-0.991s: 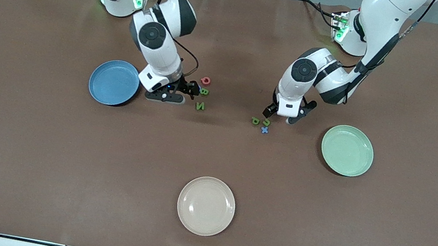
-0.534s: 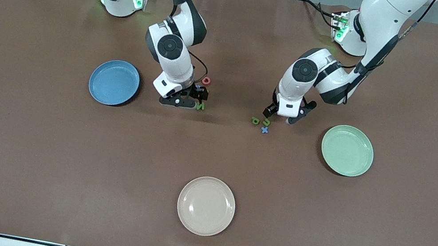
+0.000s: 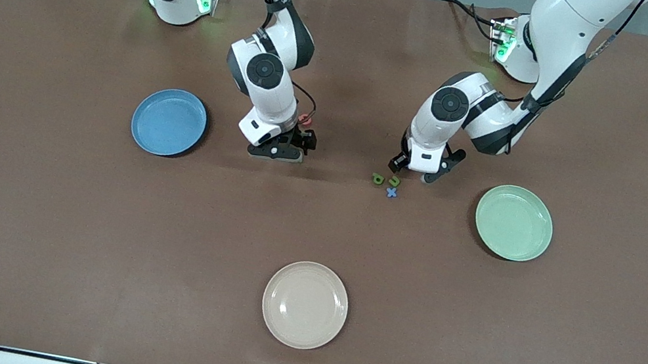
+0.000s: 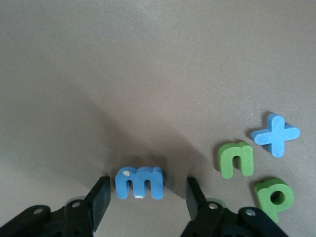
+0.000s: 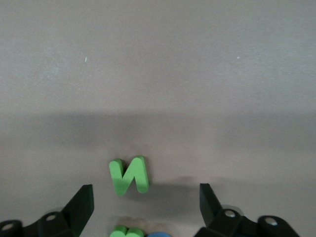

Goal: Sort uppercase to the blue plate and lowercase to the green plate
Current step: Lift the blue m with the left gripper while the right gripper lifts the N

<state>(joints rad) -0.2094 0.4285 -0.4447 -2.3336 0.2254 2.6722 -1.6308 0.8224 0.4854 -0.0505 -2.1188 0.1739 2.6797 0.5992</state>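
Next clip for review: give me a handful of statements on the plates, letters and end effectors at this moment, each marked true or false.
1. The blue plate holds no letters. True.
2. The left end effector has its open fingers either side of the blue m. True.
3. The green plate holds the blue x. False: the blue x lies on the table.
4. The right end effector is shut on the green N. False: it is open, and the green N lies on the table.
5. The cream plate lies nearest the front camera. True.
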